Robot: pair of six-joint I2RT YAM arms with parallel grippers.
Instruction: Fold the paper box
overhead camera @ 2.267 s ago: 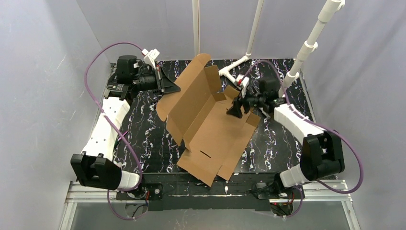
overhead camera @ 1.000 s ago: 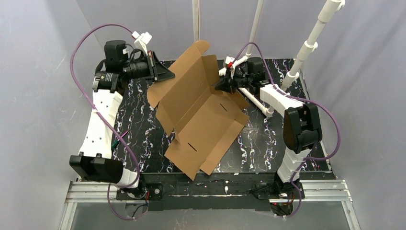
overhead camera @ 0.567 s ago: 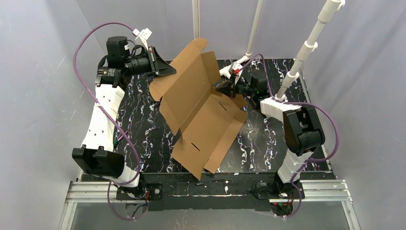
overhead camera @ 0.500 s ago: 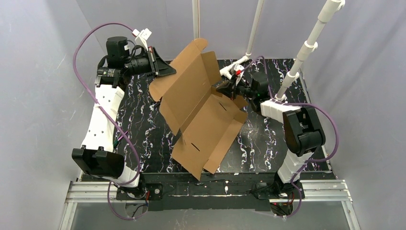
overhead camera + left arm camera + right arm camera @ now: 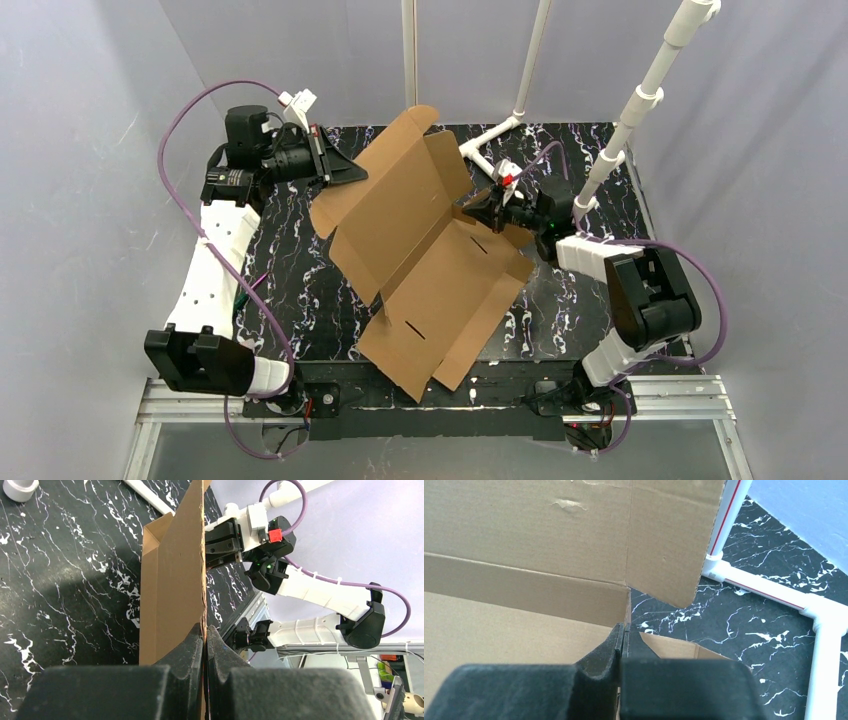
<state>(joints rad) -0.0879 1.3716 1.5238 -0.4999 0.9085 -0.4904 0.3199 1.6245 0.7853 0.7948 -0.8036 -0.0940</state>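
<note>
One paper box [image 5: 430, 270], brown cardboard, opened out mid-tabletop [image 5: 290, 280], far panel raised at a slant. One left gripper [image 5: 205, 631], pinched tight on that panel's left edge. One right gripper [image 5: 623, 630], pinched tight on a flap edge at the box's right side.

Saw paper box [image 5: 430, 280] spread open on black marbled table [image 5: 290, 290], w/ far-left panel tilted up and 2 slots in flat panel. Noted L gripper [image 5: 352, 175] at upper-left flap edge, R gripper [image 5: 484, 207] at right-side flap. Spotted white pipes [image 5: 490, 138] behind.
</note>
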